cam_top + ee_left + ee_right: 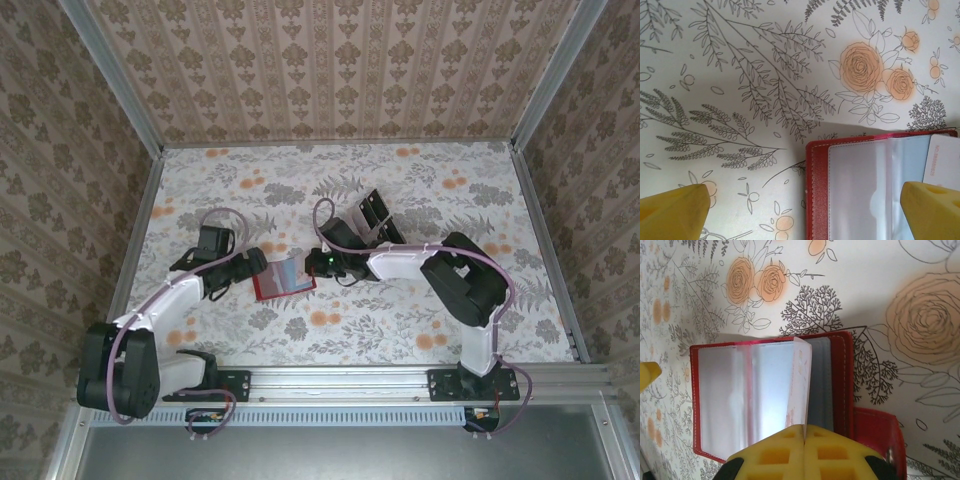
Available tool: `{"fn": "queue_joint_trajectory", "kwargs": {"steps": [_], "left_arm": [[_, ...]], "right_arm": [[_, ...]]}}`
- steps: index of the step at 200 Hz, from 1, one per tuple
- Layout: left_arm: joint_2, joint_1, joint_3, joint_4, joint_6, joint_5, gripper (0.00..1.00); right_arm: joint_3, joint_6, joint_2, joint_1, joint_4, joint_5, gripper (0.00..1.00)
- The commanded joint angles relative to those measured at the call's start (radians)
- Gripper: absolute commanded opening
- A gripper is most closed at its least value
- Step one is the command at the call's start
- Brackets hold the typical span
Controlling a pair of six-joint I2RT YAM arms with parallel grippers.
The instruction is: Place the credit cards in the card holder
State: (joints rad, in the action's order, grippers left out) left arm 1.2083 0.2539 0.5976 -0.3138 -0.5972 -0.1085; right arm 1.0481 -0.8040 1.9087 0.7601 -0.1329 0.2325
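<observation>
Right gripper (804, 429) at six o'clock pinches a thin, likely slippery card (801, 385) by its edge; left gripper (802, 194) gapes over the wallet (816, 200)

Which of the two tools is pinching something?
The right tool, shut on a pale credit card standing in the open card holder; the left tool is wide open.

Free: bare table (350, 330) along the near edge and at the far left.
Blocked, centre: open red wallet (283, 279), its corner lying between my wide-spread left fingers (675, 210).
Blocked, over it: upright card (801, 385) pinched in my right gripper (804, 437).
Blocked, beyond: clear tray (372, 215), just behind that gripper.
</observation>
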Motion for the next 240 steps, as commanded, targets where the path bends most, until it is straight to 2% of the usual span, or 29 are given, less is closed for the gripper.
{"fn": "queue_joint_trajectory", "kwargs": {"steps": [1, 40, 84, 114, 200, 240], "left_arm": [[0.021, 0.005, 0.044, -0.022, 0.035, -0.021, 1.00], [0.052, 0.036, 0.068, -0.057, 0.068, -0.009, 1.00], [0.060, 0.113, 0.050, -0.115, 0.059, 0.111, 1.00], [0.056, 0.125, 0.011, -0.110, 0.025, 0.153, 1.00], [0.088, 0.125, -0.021, -0.085, 0.007, 0.199, 0.94], [0.113, 0.124, -0.026, -0.077, -0.004, 0.199, 0.92]], "right_arm": [[-0.069, -0.036, -0.010, 0.003, 0.052, -0.060, 0.00], [-0.134, -0.076, -0.029, 0.003, 0.038, -0.076, 0.00], [-0.161, -0.102, -0.038, 0.004, 0.033, -0.084, 0.00], [-0.152, -0.098, -0.041, 0.002, 0.019, -0.064, 0.00], [-0.016, -0.007, -0.049, -0.019, -0.046, 0.089, 0.00], [0.011, -0.004, -0.015, -0.018, -0.139, 0.143, 0.00]]}}
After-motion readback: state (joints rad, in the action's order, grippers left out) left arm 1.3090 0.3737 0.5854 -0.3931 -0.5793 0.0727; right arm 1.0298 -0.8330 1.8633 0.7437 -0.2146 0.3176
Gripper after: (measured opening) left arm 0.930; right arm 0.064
